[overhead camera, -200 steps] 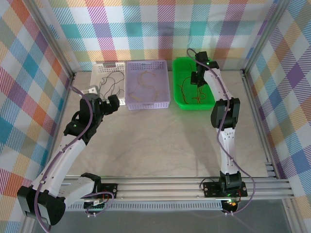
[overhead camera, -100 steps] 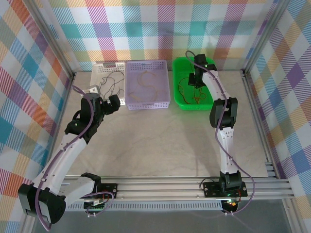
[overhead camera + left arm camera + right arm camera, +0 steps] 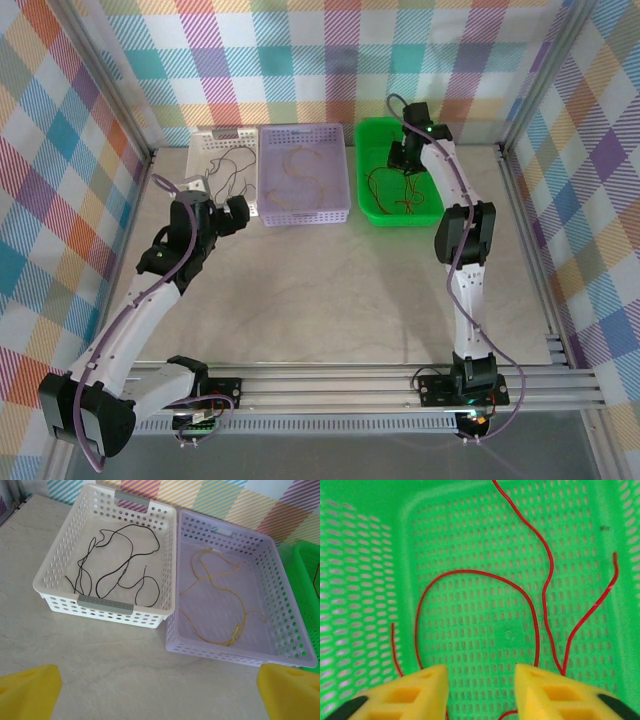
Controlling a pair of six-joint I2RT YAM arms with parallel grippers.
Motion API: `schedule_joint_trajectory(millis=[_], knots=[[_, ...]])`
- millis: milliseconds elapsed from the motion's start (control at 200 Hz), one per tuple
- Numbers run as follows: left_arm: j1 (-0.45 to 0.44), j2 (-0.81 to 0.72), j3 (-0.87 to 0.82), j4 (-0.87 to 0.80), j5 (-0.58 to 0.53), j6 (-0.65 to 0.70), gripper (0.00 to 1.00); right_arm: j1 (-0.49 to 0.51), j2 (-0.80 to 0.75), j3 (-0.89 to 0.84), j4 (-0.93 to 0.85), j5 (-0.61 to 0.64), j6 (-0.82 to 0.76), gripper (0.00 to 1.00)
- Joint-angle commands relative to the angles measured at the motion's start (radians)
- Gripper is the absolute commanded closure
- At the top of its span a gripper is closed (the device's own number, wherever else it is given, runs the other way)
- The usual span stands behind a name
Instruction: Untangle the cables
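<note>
**Both arms stretched toward the far baskets**

The left gripper (image 3: 222, 212) hovers over the table (image 3: 320, 290), just short of the white basket (image 3: 105, 604), its fingers spread wide and empty. Farther back, the right gripper (image 3: 481, 680) hangs above the green basket (image 3: 470, 510) with its jaws partly parted and holding nothing. The red cable (image 3: 465, 570) lies loose beneath it. The black cable (image 3: 123, 569) lies in the white basket, and the yellow cable (image 3: 235, 629) in the purple basket (image 3: 280, 595) between the other two. Plaid walls (image 3: 330, 60) stand behind.
</note>
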Motion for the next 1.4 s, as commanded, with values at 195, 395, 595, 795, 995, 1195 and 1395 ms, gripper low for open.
schedule_joint_trajectory(millis=[195, 395, 595, 795, 995, 1195, 1395], knots=[[-0.016, -0.005, -0.035, 0.059, -0.066, 0.038, 0.0, 0.014, -0.343, -0.178, 0.088, -0.09, 0.026, 0.39], [-0.031, -0.027, -0.084, 0.161, -0.121, 0.081, 0.0, 0.04, -0.721, -0.582, 0.347, -0.156, -0.005, 0.0], [-0.035, -0.016, -0.08, 0.2, -0.12, 0.116, 0.0, 0.04, -1.067, -0.956, 0.523, -0.141, -0.03, 0.0], [-0.039, 0.012, 0.042, -0.035, -0.094, 0.104, 0.0, 0.039, -1.416, -1.419, 0.82, 0.011, -0.047, 0.0], [-0.039, 0.0, 0.101, -0.185, -0.12, 0.06, 0.0, 0.029, -1.555, -1.593, 0.775, 0.107, -0.047, 0.0], [-0.039, -0.034, 0.048, -0.231, -0.159, -0.009, 0.0, -0.013, -1.562, -1.708, 0.75, 0.156, -0.091, 0.0], [-0.043, -0.046, -0.021, -0.278, -0.248, -0.11, 0.0, -0.072, -1.602, -1.923, 0.976, 0.25, -0.074, 0.0]])
